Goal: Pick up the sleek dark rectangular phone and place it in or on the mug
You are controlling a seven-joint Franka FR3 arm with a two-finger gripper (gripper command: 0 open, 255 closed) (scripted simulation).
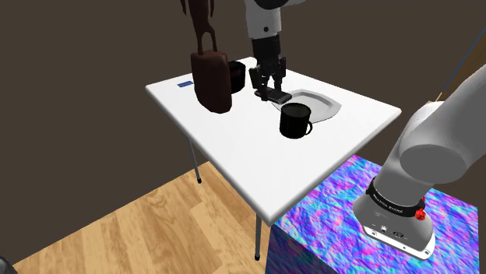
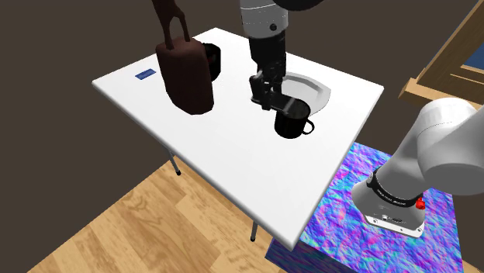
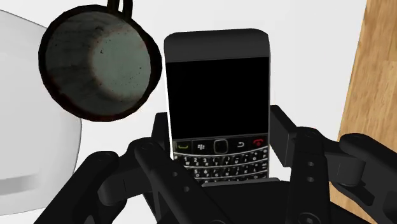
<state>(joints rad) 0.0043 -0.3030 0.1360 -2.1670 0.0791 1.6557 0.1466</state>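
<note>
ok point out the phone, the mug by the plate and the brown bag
phone (image 3: 219, 95), wrist view, middle of its dark screen
mug (image 1: 294, 124), shoulder view, outer wall
brown bag (image 2: 184, 77), second exterior view, its broad side

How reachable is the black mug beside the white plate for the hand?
Probably reachable, yes: the hand, clasping the black rectangular keypad phone, hangs close by the black mug, whose mouth looks empty.

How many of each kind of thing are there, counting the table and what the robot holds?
Brown bag: 1
Black cups: 2, the mug and a cup behind the bag
Phone: 1, held in the hand
White plate: 1
Small flat blue thing: 1
Total: 6
</note>
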